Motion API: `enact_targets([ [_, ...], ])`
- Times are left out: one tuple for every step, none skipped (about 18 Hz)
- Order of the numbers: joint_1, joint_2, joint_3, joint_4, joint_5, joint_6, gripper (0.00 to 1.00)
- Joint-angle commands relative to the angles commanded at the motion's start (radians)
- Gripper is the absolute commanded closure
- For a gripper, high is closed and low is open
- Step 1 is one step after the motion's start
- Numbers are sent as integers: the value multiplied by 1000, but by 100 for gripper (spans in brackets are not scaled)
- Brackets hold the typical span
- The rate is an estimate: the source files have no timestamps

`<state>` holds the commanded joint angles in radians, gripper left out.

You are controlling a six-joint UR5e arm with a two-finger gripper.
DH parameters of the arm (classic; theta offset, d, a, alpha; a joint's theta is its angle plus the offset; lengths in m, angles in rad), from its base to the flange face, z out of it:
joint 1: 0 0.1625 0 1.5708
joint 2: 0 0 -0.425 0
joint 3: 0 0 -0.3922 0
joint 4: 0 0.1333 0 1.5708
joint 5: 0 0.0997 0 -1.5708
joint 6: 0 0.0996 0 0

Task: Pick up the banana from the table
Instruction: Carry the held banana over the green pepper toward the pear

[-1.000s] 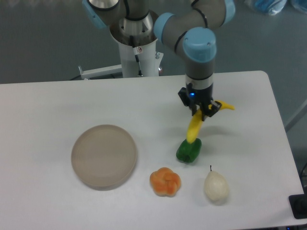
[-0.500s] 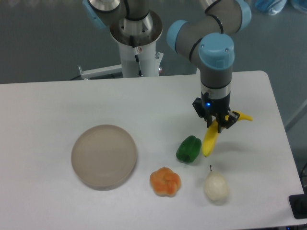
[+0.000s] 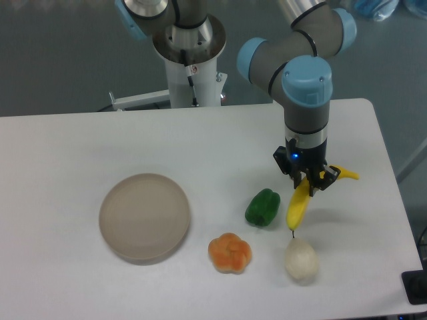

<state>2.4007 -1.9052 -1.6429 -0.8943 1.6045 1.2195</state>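
Observation:
My gripper (image 3: pixel 308 186) is shut on the bright yellow banana (image 3: pixel 300 205) near its middle. The banana hangs tilted, its long end pointing down and left, its short tip (image 3: pixel 348 175) sticking out to the right. It is held above the white table (image 3: pixel 80 140), its lower end just over the pale pear (image 3: pixel 300 259) and right of the green pepper (image 3: pixel 263 207).
A round beige plate (image 3: pixel 145 217) lies at the left. An orange pumpkin-like toy (image 3: pixel 230 253) sits in front of the pepper. The robot base (image 3: pixel 190 60) stands behind the table's far edge. The table's right edge runs close to the banana's tip.
The gripper has carried the banana to the right and toward the front, from over the pepper to above the pear. The other objects have not moved.

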Motion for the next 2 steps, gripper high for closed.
enact_targets([
  [0,0,3,-2,0,0,74],
  [0,0,5,-2,0,0,73],
])
